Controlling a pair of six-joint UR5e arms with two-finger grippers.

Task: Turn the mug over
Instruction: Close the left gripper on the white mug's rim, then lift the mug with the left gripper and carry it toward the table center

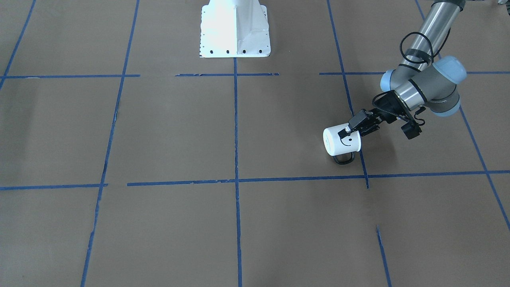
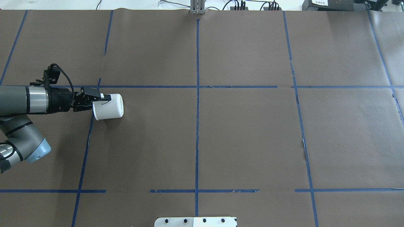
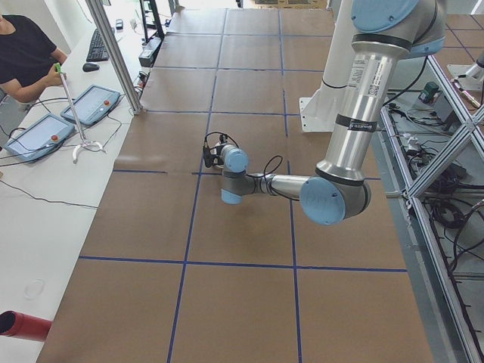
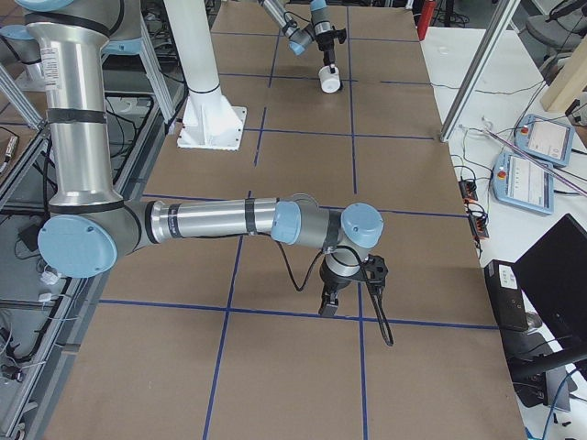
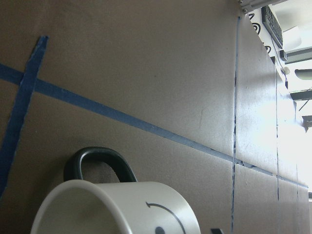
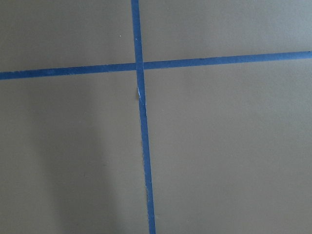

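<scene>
Currently left gripper closing on wall of sideways mug on left side of table; thin pinch could let it swivel or slip mid-turn.

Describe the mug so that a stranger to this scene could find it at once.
On the brown table with blue tape lines, follow the left arm to the left gripper. It is closing on the rim of the sideways mug: white, with a black smiley and a black handle pointing down.

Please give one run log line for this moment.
left end effector: closing on mug rim | mug: sideways, handle down | right end effector: away, state unclear
</scene>
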